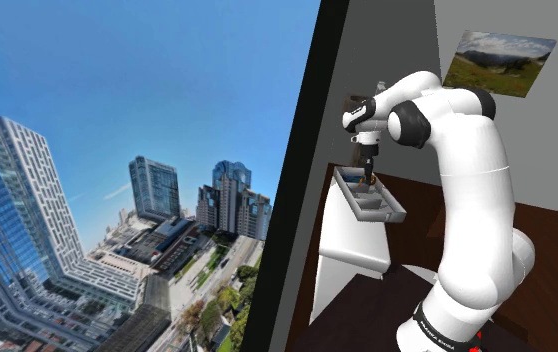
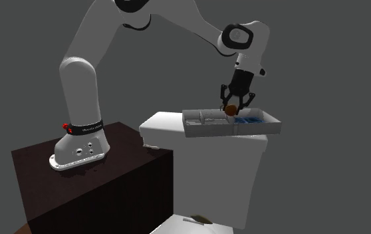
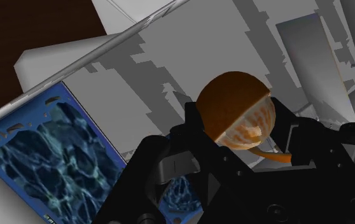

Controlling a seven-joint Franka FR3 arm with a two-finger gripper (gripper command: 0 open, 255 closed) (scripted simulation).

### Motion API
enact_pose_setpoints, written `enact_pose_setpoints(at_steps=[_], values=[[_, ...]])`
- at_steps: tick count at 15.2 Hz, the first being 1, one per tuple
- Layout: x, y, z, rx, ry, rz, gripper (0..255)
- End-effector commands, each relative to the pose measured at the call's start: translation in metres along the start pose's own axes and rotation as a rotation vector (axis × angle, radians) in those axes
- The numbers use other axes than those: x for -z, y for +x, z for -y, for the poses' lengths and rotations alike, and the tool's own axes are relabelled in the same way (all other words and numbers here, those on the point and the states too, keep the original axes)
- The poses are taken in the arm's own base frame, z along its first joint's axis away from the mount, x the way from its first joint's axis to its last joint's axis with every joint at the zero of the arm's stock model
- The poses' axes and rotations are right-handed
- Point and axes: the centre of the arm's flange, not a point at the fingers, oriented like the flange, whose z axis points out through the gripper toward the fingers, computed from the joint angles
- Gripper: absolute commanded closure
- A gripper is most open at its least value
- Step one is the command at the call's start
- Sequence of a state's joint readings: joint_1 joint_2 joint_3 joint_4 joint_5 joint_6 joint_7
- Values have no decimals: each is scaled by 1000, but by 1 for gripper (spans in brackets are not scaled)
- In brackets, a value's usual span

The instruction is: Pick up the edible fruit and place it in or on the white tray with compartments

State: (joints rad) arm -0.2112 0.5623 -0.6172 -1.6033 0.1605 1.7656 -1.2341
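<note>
While the black gripper [image 2: 233, 105] hangs over the pale grey tray [image 2: 234, 130], its fingers pinch a half-peeled orange [image 3: 236, 108], with brown rind on one side and pale segments bared on the other. The fruit sits low over the tray's compartments; whether it touches cannot be told. The tray rests on a toilet tank [image 2: 211, 163]. One compartment shows a blue veined pattern [image 3: 42, 159]. White lettering on the black band [image 2: 84, 126] at the arm's foot is too small to read.

Grey wall [image 1: 387, 40], city window [image 1: 117, 180], white toilet [image 2: 224, 166]
</note>
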Motion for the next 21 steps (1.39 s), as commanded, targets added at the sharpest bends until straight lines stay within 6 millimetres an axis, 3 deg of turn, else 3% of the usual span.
enact_pose_setpoints(at_steps=[1, 3, 4, 9, 13, 21], values=[[0, 0, 0, 0, 0, 0, 255], [0, 0, 0, 0, 0, 0, 255], [0, 0, 0, 0, 0, 0, 0], [0, 0, 0, 0, 0, 0, 0], [50, 0, 0, 0, 0, 0, 0], [50, 0, 0, 0, 0, 0, 0]])
